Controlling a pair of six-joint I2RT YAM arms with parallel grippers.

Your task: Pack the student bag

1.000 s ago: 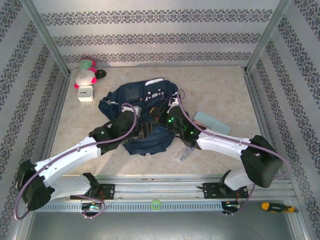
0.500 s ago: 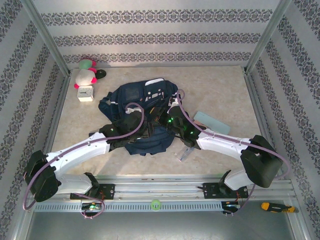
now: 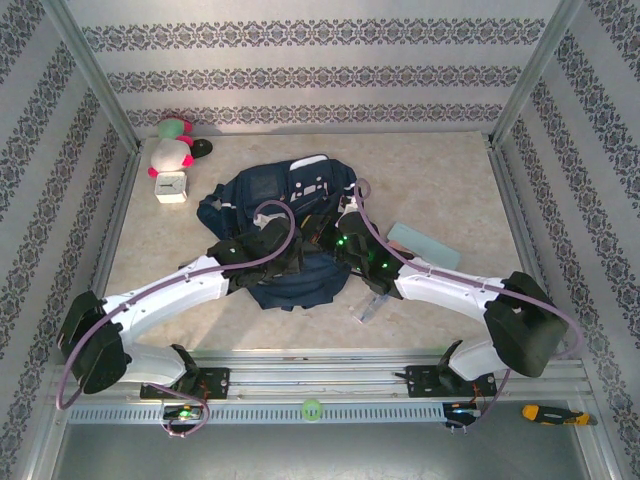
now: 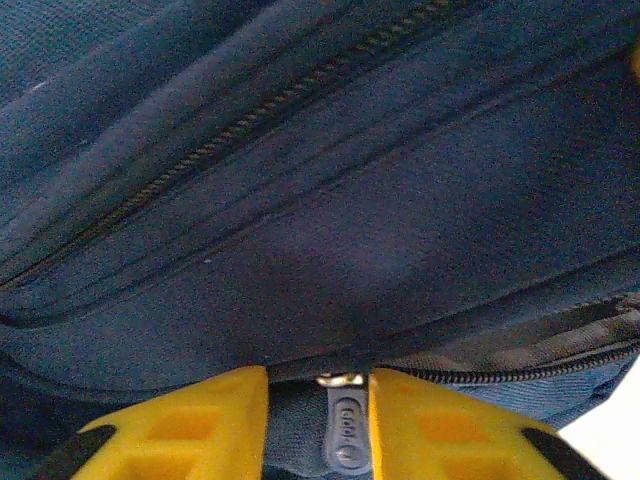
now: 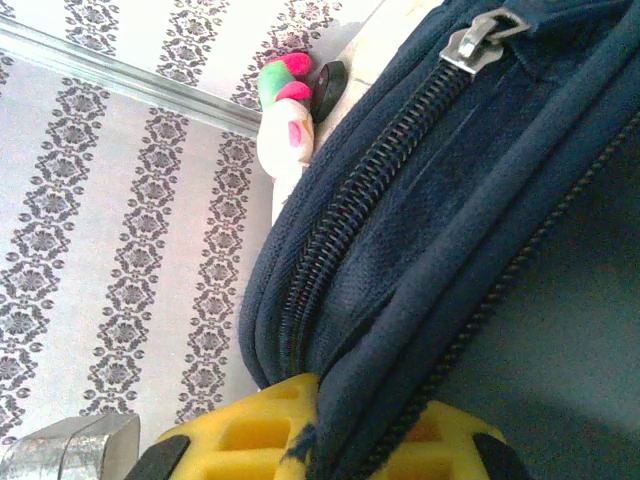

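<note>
Top external view: a pink-and-white plush toy [image 3: 170,150] and a small white cube [image 3: 171,186] sat at the far left of the counter [image 3: 450,170]. The student bag [image 3: 262,190] lay mid-counter, both arms over its near part. The left end effector [image 4: 318,385] had its yellow fingers apart, with a grey zipper pull [image 4: 347,440] in the gap. The right end effector [image 5: 330,420] was clamped on a fold of the bag beside a zipper. A pale blue booklet [image 3: 424,245] lay right of the bag, apart from it.
</note>
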